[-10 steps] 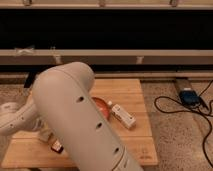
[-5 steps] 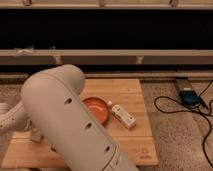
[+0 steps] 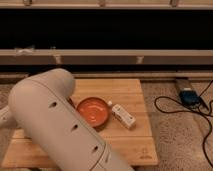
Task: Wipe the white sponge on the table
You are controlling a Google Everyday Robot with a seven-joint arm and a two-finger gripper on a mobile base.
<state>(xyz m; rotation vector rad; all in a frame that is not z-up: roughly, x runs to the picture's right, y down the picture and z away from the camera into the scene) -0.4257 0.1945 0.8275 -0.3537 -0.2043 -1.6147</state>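
Observation:
The honey-tan plank table [image 3: 135, 142] stands in the middle of the camera view. My large cream arm [image 3: 60, 125] fills the left and lower part of the view and covers the table's left half. My gripper is not in view; it is hidden behind or below the arm. The white sponge does not show; it is hidden or out of view. An orange bowl [image 3: 92, 111] sits near the table's middle, and a white capped bottle [image 3: 123, 115] lies just right of it.
On the speckled floor to the right lie a blue-black device [image 3: 188, 95] and black cables [image 3: 172, 107]. A long pale ledge [image 3: 125, 57] with a dark gap above it runs along the back, behind the table.
My arm has swung left and lower in the view, uncovering the whole orange bowl. The dark bar seen earlier at the lower left is now covered by the arm.

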